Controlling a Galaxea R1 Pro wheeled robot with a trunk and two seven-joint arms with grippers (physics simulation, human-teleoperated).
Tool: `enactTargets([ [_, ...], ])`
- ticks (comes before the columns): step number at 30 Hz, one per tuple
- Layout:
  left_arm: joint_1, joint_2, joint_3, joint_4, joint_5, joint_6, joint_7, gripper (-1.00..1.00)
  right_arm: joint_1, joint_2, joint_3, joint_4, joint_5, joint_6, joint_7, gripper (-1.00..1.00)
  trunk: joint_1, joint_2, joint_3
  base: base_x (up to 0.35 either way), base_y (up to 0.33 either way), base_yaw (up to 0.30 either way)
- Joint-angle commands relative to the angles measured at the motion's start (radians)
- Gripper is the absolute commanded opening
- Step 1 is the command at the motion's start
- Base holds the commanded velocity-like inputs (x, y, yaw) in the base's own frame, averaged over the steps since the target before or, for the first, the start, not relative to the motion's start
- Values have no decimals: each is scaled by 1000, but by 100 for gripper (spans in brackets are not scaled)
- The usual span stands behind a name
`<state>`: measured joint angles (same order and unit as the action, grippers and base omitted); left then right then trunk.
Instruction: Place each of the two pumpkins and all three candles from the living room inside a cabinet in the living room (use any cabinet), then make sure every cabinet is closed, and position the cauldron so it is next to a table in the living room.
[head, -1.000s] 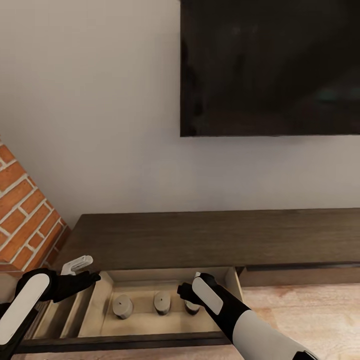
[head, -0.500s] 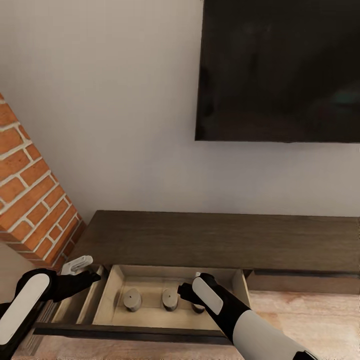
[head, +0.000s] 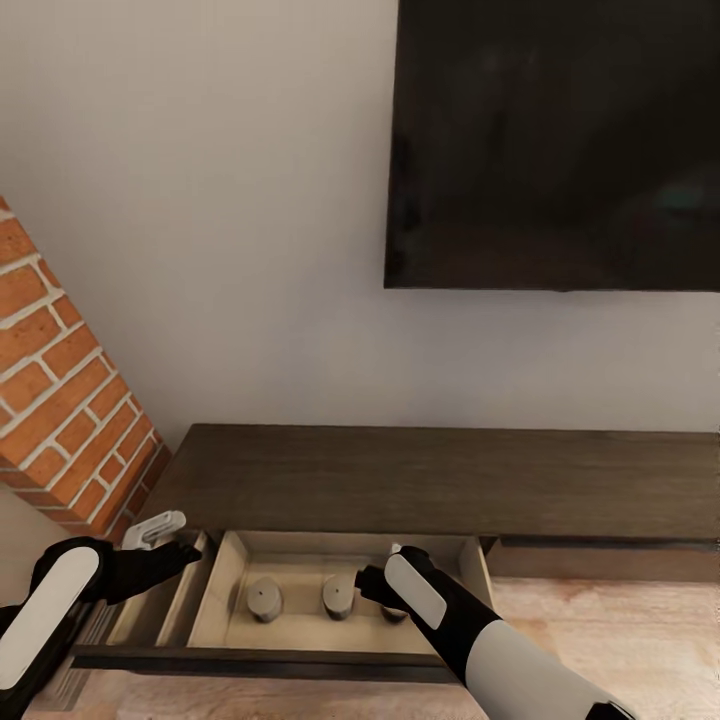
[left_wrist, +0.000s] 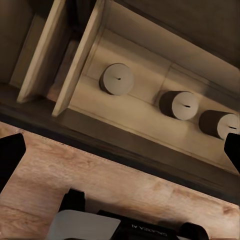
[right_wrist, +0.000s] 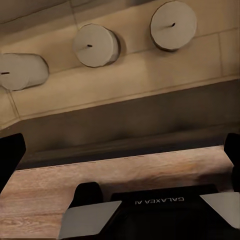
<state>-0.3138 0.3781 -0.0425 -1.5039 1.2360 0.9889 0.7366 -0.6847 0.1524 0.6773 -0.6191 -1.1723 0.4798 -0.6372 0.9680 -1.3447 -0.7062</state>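
The cabinet (head: 430, 480) is a long, low, dark brown console against the wall. One of its drawers (head: 300, 634) is pulled out, and its pale inside holds three candles in a row: one (head: 263, 598), a second (head: 337, 595), and a third (head: 397, 613) partly behind my right arm. The same candles show in the left wrist view (left_wrist: 116, 79) (left_wrist: 180, 105) (left_wrist: 220, 125) and the right wrist view (right_wrist: 173, 25) (right_wrist: 96, 45) (right_wrist: 20, 71). My left gripper (head: 172, 541) (left_wrist: 120, 152) is open beside the drawer's left end. My right gripper (head: 372, 583) (right_wrist: 120, 155) is open above the drawer front. The pumpkins and the cauldron are out of view.
A black TV (head: 560, 140) hangs on the wall above the console. A red brick column (head: 60, 400) stands at the left. A second pale compartment (head: 150, 610) lies open left of the drawer. A shut drawer front (head: 600, 555) is at the right, and the floor (head: 620, 640) is wooden.
The whole picture shifted right since a second ago, so the camera moved. The candles, the drawer and both open grippers hold their places.
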Motion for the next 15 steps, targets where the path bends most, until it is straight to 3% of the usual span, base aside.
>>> enactTargets([
  [1, -1, 1, -1, -1, 10, 0, 10, 100, -1, -1, 4, -1, -6, 2, -7, 100, -4, 7, 2, -124, 0, -1],
  [6, -1, 1, -1, -1, 10, 0, 10, 100, -1, -1, 4, -1, -6, 2, -7, 100, -23, 42, 18, -85, 0, 0],
  [15, -1, 1, 10, -1, 11, 2, 9, 100, -1, -1, 4, -1, -6, 1, -7, 100, -27, 49, 21, -287, 0, 0],
])
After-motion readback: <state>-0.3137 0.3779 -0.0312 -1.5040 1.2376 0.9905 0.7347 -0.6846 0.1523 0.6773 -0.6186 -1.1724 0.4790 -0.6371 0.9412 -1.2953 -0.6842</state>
